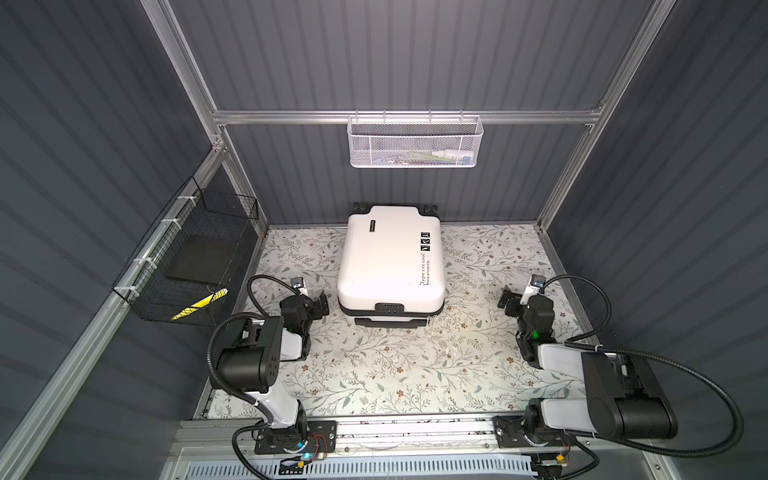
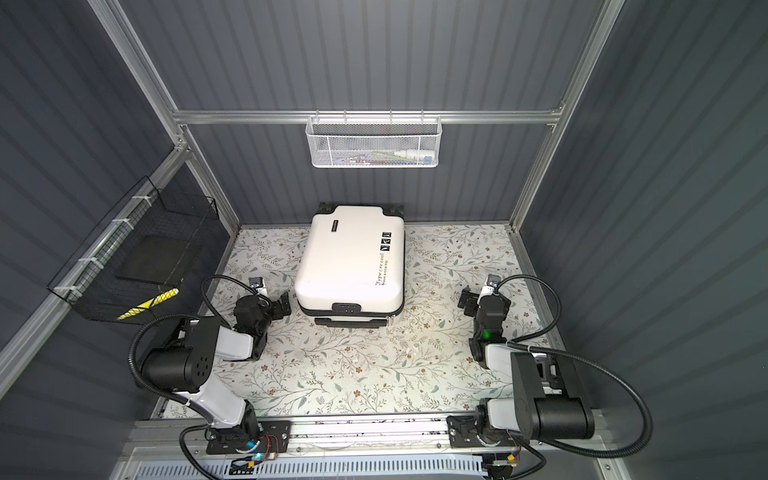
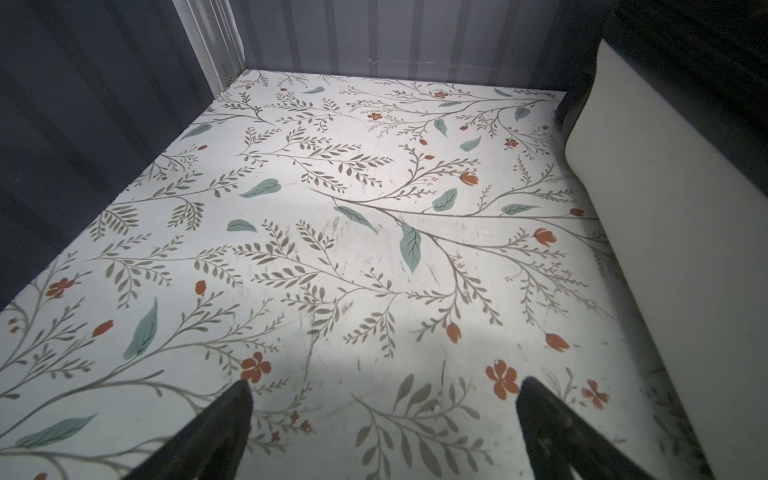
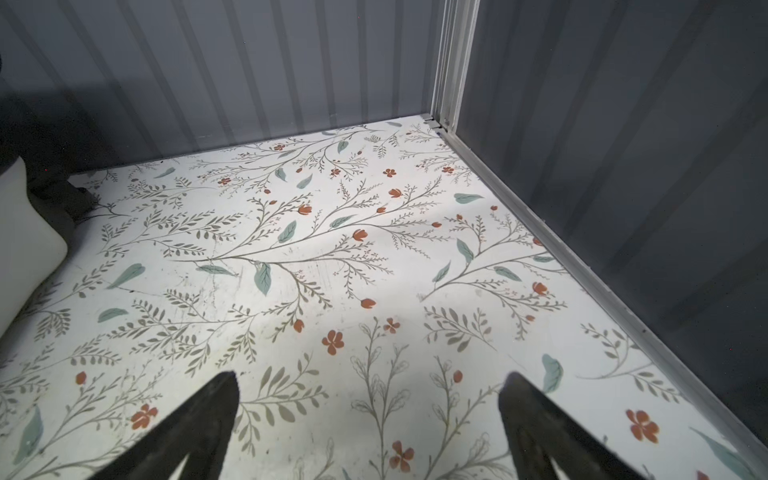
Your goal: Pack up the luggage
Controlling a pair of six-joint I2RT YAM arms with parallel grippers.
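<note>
The luggage is a small white hard-shell suitcase. It lies flat and closed at the back middle of the floral table, with its wheels toward the back wall and its black handle toward the front. My left gripper hovers just left of its front corner, open and empty. The left wrist view shows its two fingers wide apart over bare tabletop, beside the luggage's white side. My right gripper stands open and empty farther off to the right of the luggage.
A white mesh basket with several small items hangs on the back rail. A black wire basket on the left wall holds a dark flat thing and a yellow-and-black item. The floral tabletop is walled on three sides.
</note>
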